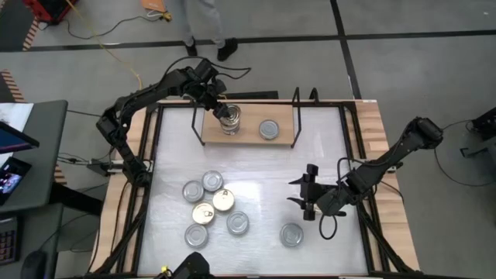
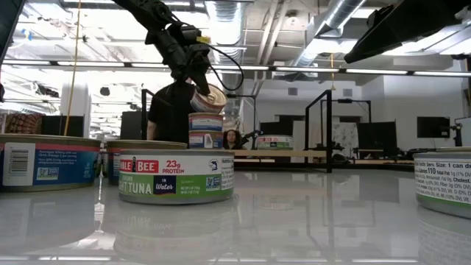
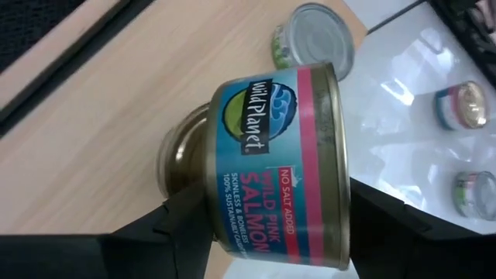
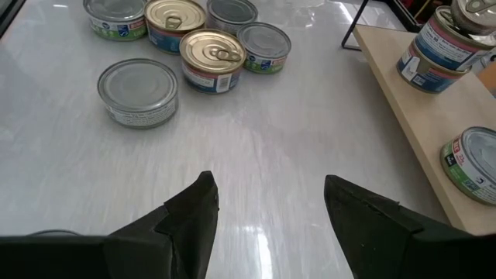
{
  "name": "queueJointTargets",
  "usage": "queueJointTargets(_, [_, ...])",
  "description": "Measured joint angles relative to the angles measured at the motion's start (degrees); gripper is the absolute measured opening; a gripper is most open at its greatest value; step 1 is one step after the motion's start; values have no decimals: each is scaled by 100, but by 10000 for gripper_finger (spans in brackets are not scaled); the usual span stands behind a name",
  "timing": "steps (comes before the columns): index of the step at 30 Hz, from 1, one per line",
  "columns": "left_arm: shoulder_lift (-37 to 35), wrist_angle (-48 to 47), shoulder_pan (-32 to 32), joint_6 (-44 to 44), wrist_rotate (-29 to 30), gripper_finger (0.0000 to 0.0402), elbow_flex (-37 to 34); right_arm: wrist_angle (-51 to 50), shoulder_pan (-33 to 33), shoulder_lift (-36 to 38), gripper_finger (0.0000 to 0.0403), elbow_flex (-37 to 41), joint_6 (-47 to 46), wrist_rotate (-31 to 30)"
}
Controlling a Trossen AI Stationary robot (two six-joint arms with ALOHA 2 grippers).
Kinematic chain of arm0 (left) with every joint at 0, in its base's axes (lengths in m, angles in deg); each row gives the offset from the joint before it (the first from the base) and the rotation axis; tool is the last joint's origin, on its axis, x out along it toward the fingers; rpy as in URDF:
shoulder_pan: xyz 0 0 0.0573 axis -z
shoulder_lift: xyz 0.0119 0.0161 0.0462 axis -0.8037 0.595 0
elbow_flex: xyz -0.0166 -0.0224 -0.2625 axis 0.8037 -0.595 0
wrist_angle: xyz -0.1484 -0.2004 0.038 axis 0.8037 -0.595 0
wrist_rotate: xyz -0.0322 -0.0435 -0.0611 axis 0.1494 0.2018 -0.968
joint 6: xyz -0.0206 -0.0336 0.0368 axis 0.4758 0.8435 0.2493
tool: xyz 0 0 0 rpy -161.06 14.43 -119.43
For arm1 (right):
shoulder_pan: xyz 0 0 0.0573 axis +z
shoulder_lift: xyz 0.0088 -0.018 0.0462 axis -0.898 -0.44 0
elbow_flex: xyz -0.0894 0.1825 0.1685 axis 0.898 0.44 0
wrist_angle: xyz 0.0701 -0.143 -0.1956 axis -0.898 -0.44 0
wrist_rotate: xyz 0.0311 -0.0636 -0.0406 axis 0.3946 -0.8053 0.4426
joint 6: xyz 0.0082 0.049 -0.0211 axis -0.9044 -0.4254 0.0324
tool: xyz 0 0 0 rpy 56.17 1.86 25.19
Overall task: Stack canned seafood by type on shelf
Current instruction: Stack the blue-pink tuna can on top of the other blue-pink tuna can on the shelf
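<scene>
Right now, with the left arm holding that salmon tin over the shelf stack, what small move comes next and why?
Probably level the salmon tin and lower it: the left gripper holds it tilted above the stack on the shelf, so releasing now might let it slide off.

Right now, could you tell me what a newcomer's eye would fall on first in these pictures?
First, the left claw over the shelf, holding a tilted salmon tin on the stack of tins at the shelf's left end. Next, the cluster of loose tins on the white table, front left. The right claw waits open above the table's right half, near a lone tin.
</scene>
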Motion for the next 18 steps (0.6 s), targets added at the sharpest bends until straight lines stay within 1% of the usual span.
queueJointTargets(4, [-2, 0, 0, -2, 128, 238, 0, 4, 0, 0, 265, 0, 0, 1])
queueJointTargets(9, [-1, -107, 0, 46, 139, 238, 4, 4, 0, 0, 265, 2, 0, 2])
queueJointTargets(14, [-2, -280, 2, -106, 293, 238, 9, 7, -2, 0, 265, 2, 0, 2])
queueJointTargets(18, [-2, -295, 4, -109, 159, 238, 9, 28, -2, 0, 265, 2, 2, 2])
